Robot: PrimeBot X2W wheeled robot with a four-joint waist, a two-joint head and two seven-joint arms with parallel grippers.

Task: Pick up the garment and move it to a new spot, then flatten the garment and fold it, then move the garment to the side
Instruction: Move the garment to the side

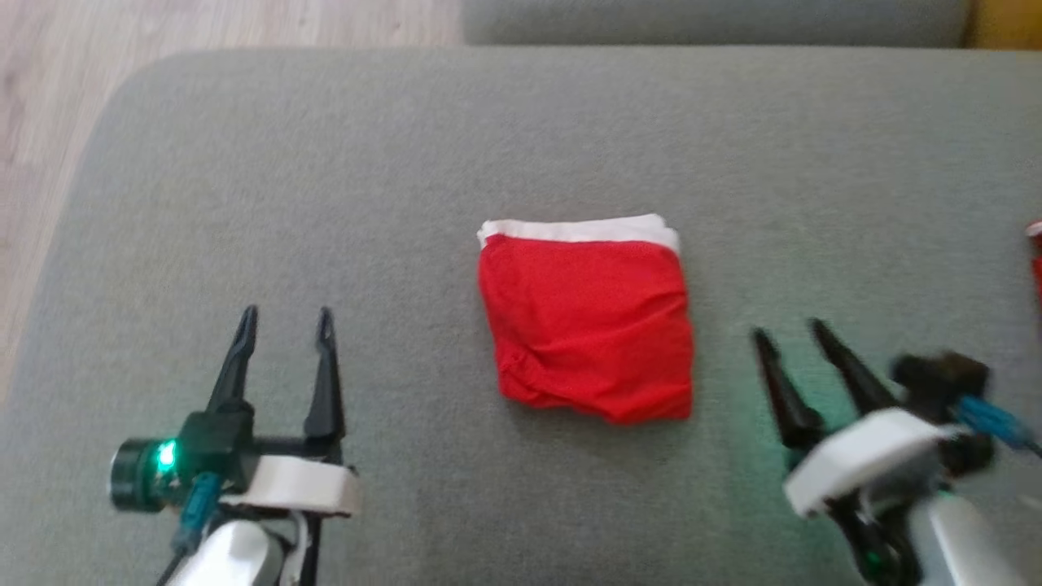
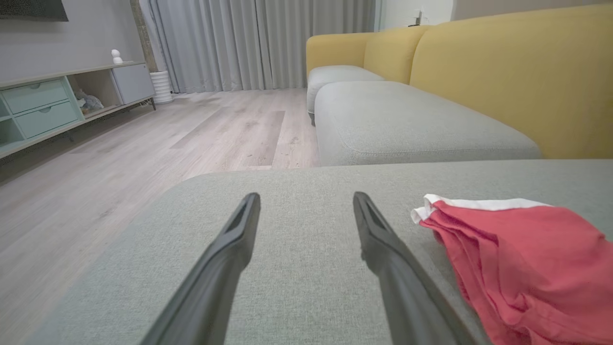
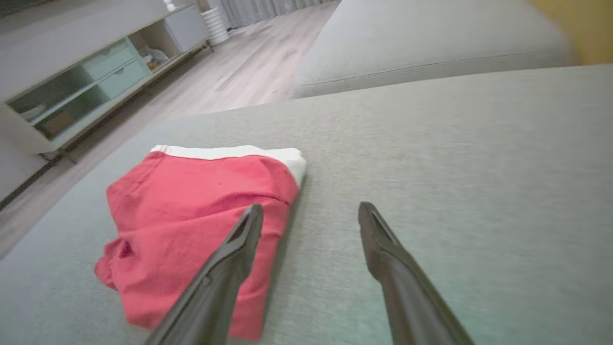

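Observation:
The garment (image 1: 588,321) is red with a white band along its far edge, folded into a rough square in the middle of the grey cushion (image 1: 407,179). My left gripper (image 1: 285,319) hovers open to its left, well clear of it, nothing between the fingers. On the other side my right gripper (image 1: 788,330) is open too, tilted toward the cloth and a short gap from its right edge. The left wrist view has the garment (image 2: 522,258) at the right of the open left gripper (image 2: 306,201). In the right wrist view the garment (image 3: 191,211) lies partly behind my left finger (image 3: 225,268).
Wooden floor (image 1: 49,122) lies past the cushion's rounded left edge. A second grey cushion (image 2: 407,120) and a yellow sofa back (image 2: 517,72) stand beyond. A low cabinet (image 2: 43,110) lines the far wall. Something small and red (image 1: 1035,260) shows at the right edge of the head view.

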